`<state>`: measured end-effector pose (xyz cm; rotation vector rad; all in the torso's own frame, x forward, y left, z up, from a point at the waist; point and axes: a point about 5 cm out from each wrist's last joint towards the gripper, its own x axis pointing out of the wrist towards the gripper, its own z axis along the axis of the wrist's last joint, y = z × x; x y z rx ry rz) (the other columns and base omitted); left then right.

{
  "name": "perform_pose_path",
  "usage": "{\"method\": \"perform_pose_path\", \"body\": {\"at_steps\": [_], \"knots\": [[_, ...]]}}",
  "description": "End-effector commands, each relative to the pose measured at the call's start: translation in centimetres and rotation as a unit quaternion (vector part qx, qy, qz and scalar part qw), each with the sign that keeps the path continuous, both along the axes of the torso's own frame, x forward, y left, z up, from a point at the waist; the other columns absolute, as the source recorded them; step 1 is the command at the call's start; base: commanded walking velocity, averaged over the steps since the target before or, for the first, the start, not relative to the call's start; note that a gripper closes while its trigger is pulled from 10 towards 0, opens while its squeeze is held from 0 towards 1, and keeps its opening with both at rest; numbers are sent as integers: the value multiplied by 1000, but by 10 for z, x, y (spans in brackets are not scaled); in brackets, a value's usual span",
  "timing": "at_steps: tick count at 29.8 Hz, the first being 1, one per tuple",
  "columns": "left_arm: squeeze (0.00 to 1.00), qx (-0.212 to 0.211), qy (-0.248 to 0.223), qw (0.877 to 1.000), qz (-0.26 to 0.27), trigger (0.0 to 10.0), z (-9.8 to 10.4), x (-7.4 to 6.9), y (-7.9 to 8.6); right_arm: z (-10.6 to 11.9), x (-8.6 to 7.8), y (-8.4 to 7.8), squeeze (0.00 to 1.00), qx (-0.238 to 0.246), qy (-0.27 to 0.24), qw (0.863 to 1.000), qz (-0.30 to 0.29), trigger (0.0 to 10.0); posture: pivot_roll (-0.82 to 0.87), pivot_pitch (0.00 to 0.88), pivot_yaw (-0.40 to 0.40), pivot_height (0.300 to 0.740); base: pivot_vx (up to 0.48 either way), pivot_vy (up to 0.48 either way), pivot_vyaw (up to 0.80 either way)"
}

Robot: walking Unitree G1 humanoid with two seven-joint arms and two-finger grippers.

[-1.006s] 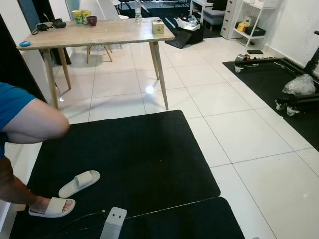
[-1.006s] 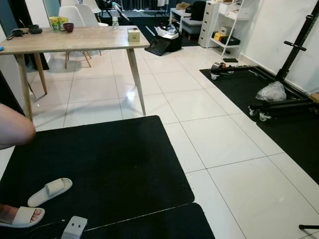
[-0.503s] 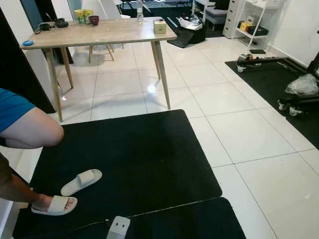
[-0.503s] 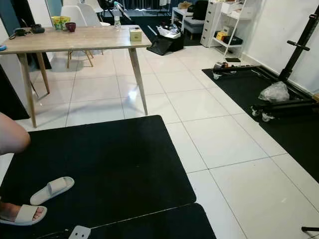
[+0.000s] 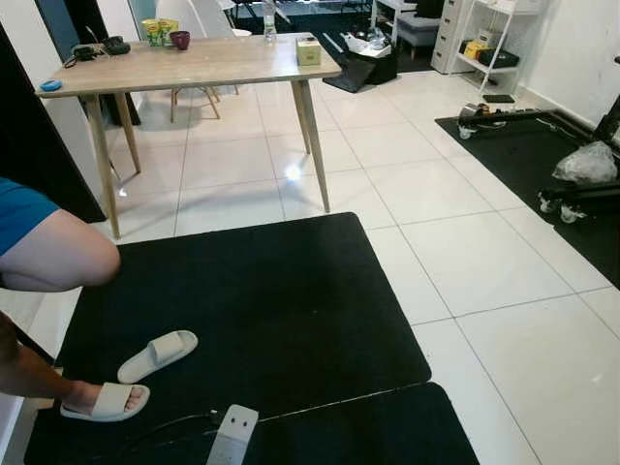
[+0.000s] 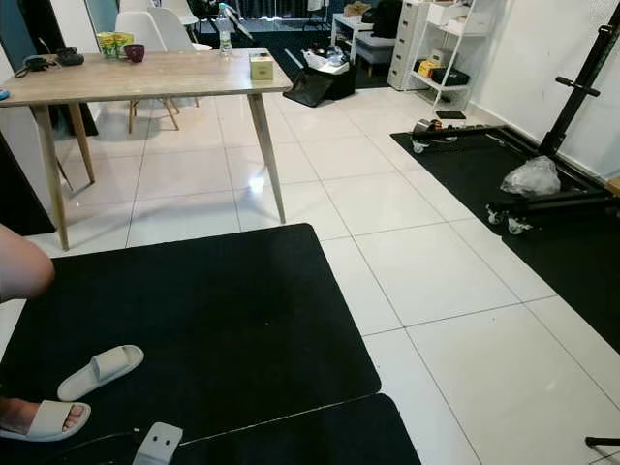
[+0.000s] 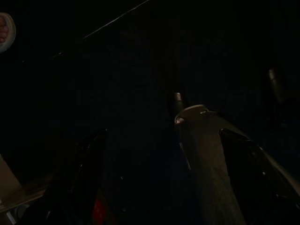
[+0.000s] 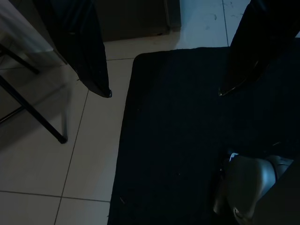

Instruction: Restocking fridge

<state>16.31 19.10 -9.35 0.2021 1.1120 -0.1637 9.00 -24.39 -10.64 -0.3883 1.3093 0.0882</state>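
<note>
A tiled room seen from the robot's head, looking forward and down. At far left, a person's bent leg in blue shorts (image 5: 39,247) and a foot in a pale slipper (image 5: 105,401) rest on a black floor mat (image 5: 262,310). A second, empty slipper (image 5: 157,355) lies just beside it. A white part of the robot's own arm, with a cord, shows at the mat's near edge. Beyond the mat stands a wooden table (image 5: 194,68) holding a mug (image 5: 179,40) and a small box (image 5: 309,51). To the right are white tiles and a dark gym mat with a wheeled frame (image 5: 581,199).

The left gripper (image 7: 159,140) hangs over dark mat, fingers wide apart. The right gripper (image 8: 164,91) hangs over the mat's edge, fingers (image 8: 89,61) wide apart, holding nothing. No fridge or stock is near either gripper.
</note>
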Motion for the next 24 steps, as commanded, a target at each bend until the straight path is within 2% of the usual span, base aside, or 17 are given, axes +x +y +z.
{"method": "perform_pose_path", "body": {"at_steps": [1, 9, 18, 24], "knots": [[0, 3, 3, 1000, -7, 10000, 0, -1, 3, -1, -3, 1, 0, 2, -1, 1000, -10, 10000, -11, 0, -15, 740, 0, 0, 0], [0, 6, -5, 1000, -16, 10000, 3, 5, 5, -2, -5, 4, 0, 6, 1, 1000, -15, 10000, -7, 0, -10, 740, 0, 0, 0], [0, 29, -15, 999, -34, 10000, 7, 13, 10, -3, -4, 7, 0, 9, -3, 1000, -18, 10000, -13, 0, 3, 740, 0, 0, 0], [0, 24, -23, 999, -6, 10000, 7, 13, 9, -3, -10, 5, 0, 7, 8, 1000, -15, 10000, 5, 0, -7, 740, 0, 0, 0]]}}
